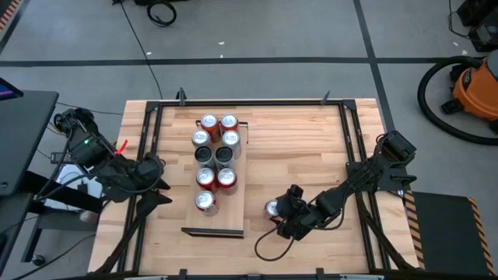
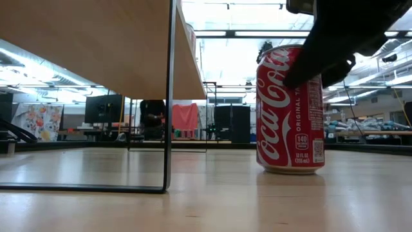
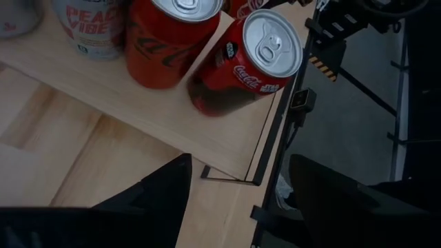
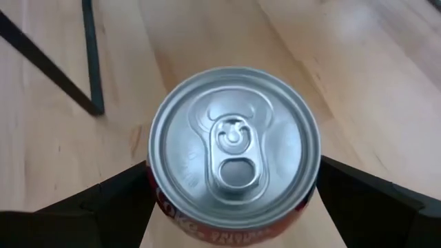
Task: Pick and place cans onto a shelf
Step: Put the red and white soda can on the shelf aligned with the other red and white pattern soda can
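Observation:
A red Coca-Cola can (image 2: 290, 109) stands upright on the tabletop, to the right of the shelf's near end; it also shows in the high view (image 1: 271, 208). My right gripper (image 4: 234, 207) is shut on it. The shelf (image 1: 233, 219), a light board on dark rails (image 2: 168, 96), carries several red, silver and black cans (image 1: 215, 155) standing on their bases. My left gripper (image 1: 159, 185) is open and empty beside the shelf's left side; its wrist view shows red cans (image 3: 251, 58) on the board. My right gripper pinches the red can's upper body (image 4: 157, 196) between its two fingers, one on each side. The fingers (image 2: 315, 58) come slanting down from the table's right. The can is upright with its base on the tabletop.
The black table frame (image 1: 354, 155) runs along the sides of the wooden top. Bare tabletop lies between the shelf and the right frame. Beyond the table's far edge the room shows desks and monitors; an orange vacuum (image 1: 475, 85) stands on the floor at the far right.

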You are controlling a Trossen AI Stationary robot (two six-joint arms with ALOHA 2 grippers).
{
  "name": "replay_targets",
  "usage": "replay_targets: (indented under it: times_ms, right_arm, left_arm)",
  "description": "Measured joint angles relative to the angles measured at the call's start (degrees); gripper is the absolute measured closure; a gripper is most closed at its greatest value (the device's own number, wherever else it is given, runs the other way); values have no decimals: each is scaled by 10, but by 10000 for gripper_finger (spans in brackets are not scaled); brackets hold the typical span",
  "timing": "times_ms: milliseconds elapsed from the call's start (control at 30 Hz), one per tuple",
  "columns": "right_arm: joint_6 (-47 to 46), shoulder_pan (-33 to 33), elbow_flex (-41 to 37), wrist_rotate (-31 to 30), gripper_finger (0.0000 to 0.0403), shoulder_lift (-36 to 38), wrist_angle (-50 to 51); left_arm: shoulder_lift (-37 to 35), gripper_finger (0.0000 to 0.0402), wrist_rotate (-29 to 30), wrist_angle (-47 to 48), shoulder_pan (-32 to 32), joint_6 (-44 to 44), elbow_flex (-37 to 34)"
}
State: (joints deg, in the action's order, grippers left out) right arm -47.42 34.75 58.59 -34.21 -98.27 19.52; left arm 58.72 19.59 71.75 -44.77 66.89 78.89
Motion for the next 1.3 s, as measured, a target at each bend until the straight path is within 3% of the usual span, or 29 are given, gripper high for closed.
replay_targets:
  times_ms: [300, 500, 700, 833, 1067, 1300]
  right_arm:
    - [-24, -16, 0, -9, 24, 0, -9]
    - [-24, -18, 0, -3, 68, 0, -22]
    - [10, -29, 6, 44, 84, 0, -45]
    - [69, -45, 55, 96, 77, -1, -17]
    - [207, -80, 193, 108, 78, -1, 69]
    - [282, -118, 300, 182, 74, 0, 133]
  left_arm:
    - [0, 146, -2, 0, 0, 0, 0]
    - [0, 146, -3, 0, 0, 0, 0]
    - [0, 146, -3, 0, 0, 0, 0]
    - [0, 146, -3, -4, 0, 0, 0]
    - [0, 146, -3, -43, 0, -20, 0]
    - [0, 146, -3, -47, 0, -21, 0]
